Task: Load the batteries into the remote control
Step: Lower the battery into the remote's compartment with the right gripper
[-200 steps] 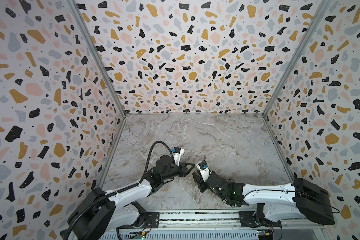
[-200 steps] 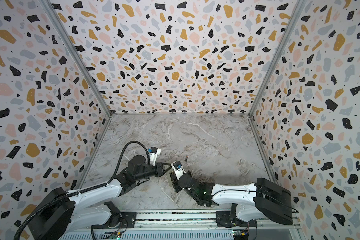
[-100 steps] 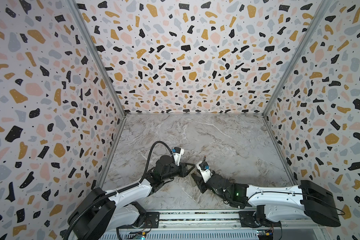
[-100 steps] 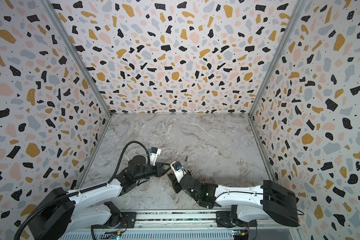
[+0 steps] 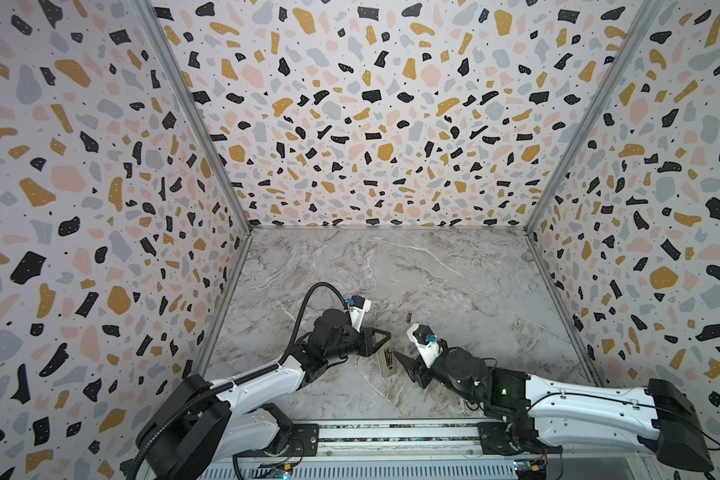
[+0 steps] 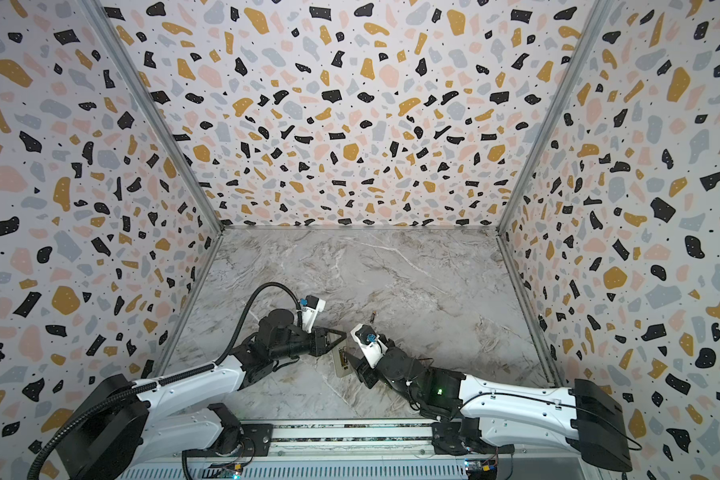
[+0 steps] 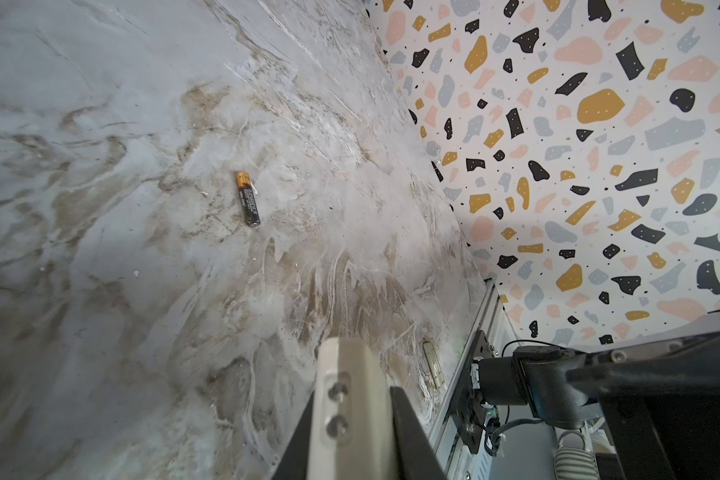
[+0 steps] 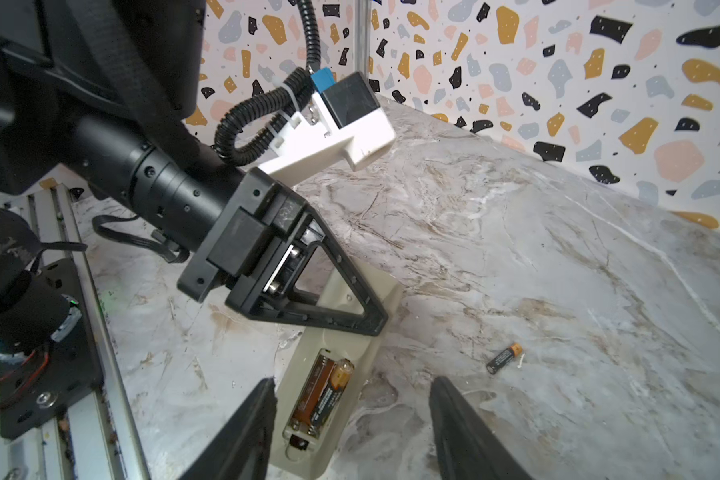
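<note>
remote control (image 8: 364, 349): held up off the marble by the left gripper, back toward the right gripper, near the front middle, between the two grippers; cover off, battery bay open.
batteries in the bay (image 8: 329, 390): seemingly two cells side by side, one gold end toward the left gripper; unclear whether fully seated.
loose battery (image 8: 504, 358): flat on the marble, apart from the remote control on the side away from the front rail (image 5: 391, 432); touching nothing.
left gripper (image 8: 375, 326): closed on the remote control's far end, whose pale tip pokes out between the jaws in the left wrist view.
right gripper (image 8: 352, 382): jaws spread wide and empty, clear of the remote control, facing the bay.
cover piece (image 7: 433, 368): small, pale, flat, lying close to the front rail.
handling, remote control: probably light, rigid, smooth plastic, apt to skate on marble; best clamped across the long edges, clear of the open bay.
handling, loose battery: small, hard, round, ready to roll; best pinched across the middle of the barrel, kept level for sliding in against the spring.
edges: front rail close behind the remote control; bay walls tight, little slack for a tilted cell.
open room: broad marble toward the back wall and both sides; crowded only at the middle, where the two grippers nearly meet.
</note>
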Motion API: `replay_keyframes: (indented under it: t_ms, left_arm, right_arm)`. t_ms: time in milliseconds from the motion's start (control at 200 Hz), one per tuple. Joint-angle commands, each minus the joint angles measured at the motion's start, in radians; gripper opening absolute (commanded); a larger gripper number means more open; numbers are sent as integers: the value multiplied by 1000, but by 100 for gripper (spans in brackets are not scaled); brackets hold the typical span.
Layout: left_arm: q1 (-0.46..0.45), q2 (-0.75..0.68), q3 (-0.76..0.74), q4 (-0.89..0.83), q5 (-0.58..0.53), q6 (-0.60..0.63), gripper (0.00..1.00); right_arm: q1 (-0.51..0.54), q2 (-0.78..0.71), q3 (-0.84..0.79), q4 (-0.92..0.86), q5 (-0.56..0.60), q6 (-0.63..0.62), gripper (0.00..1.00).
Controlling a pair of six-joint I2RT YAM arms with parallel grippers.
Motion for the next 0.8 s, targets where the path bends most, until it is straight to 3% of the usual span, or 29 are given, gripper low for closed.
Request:
replay_keyframes:
  t_ms: [0, 260, 556, 791]
  left_arm:
    - [-5, -16, 41, -17, 51, 41, 0]
    - [-5, 2, 64, -58, 105, 64, 0]
    - [-5, -6, 72, -100, 129, 86, 0]
    - [-5, -6, 67, -94, 138, 82, 0]
  right_arm:
    - [4, -59, -6, -87, -59, -119, 61]
    - [18, -71, 13, -135, -151, -286, 61]
    - [33, 40, 67, -161, -124, -436, 54]
    - [33, 99, 89, -126, -106, -482, 45]
